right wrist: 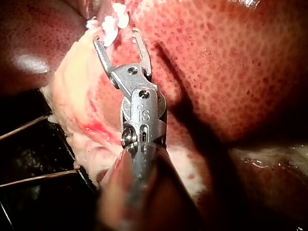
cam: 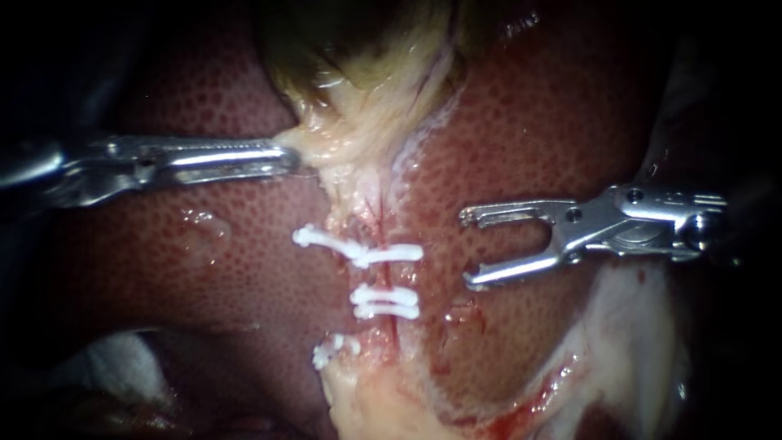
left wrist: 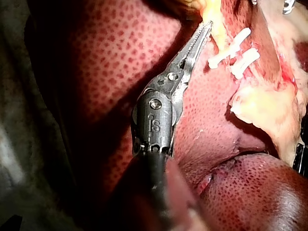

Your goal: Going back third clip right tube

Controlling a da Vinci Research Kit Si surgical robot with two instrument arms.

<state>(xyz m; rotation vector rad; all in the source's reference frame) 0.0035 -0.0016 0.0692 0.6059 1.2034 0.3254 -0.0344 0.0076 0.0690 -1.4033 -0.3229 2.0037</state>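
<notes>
Three white clips cross the pale strip of tissue that runs down the middle of the liver: a long upper clip (cam: 358,248), a middle clip (cam: 384,301) and a small lower clip (cam: 334,349). Which tube each holds I cannot tell. My right instrument (cam: 466,248) stands just right of the clips, apart from them, its jaws open and empty. My left instrument (cam: 292,160) is shut on the gallbladder's pale neck tissue (cam: 342,138) above the clips. The left wrist view shows its jaws (left wrist: 206,29) closed on yellowish tissue beside two clips (left wrist: 238,54). In the right wrist view the open jaws (right wrist: 117,36) sit short of the clips (right wrist: 113,21).
Speckled red liver (cam: 529,130) surrounds the strip on both sides. Pale fatty tissue (cam: 635,326) with some blood lies at lower right, and white gauze (cam: 106,358) at lower left. The greenish gallbladder (cam: 350,41) hangs at the top.
</notes>
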